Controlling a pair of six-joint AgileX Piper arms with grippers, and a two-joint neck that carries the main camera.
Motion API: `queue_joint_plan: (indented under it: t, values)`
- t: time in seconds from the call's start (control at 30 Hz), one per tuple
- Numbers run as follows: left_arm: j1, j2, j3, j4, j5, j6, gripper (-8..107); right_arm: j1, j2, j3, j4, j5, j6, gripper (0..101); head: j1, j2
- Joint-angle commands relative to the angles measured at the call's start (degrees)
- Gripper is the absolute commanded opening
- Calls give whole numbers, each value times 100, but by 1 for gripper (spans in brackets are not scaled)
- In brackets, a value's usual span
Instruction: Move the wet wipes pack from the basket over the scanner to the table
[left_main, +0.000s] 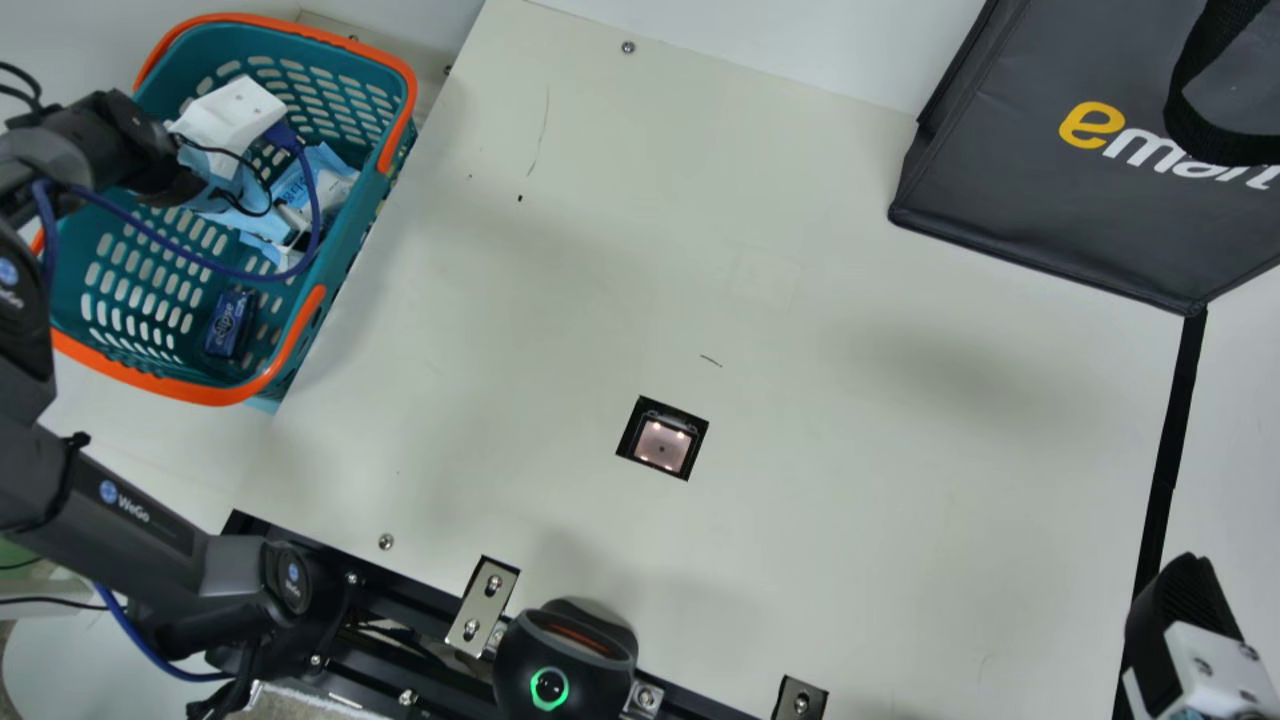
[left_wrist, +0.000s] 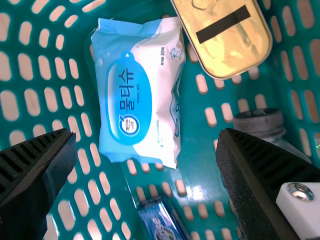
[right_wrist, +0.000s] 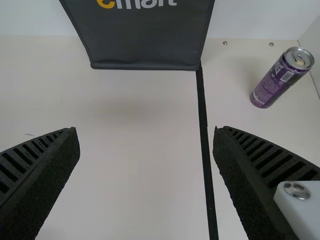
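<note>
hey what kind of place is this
Probably a mock store checkout: a shopping basket of packaged goods, a scanner window set into the table, and a dark shopping bag.

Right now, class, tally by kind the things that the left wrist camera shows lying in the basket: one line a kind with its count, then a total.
Wet wipes pack: 1
Gold-coloured tin: 1
Capped clear container: 1
Small dark-blue item: 1
Total: 4
</note>
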Motion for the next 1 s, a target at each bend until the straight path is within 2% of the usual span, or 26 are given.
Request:
queue_joint_plan:
  t: [0.0,0.47,0.97]
  values:
    - [-19,159,-146,32,23,1,90,0,0,0,0,0,0,95,-175,14]
    - [-201,1116,-931,364,69,-185,90,0,0,0,0,6,0,95,-175,14]
    - [-288,1664,-1104,558,-112,-407,90,0,0,0,0,6,0,95,-175,14]
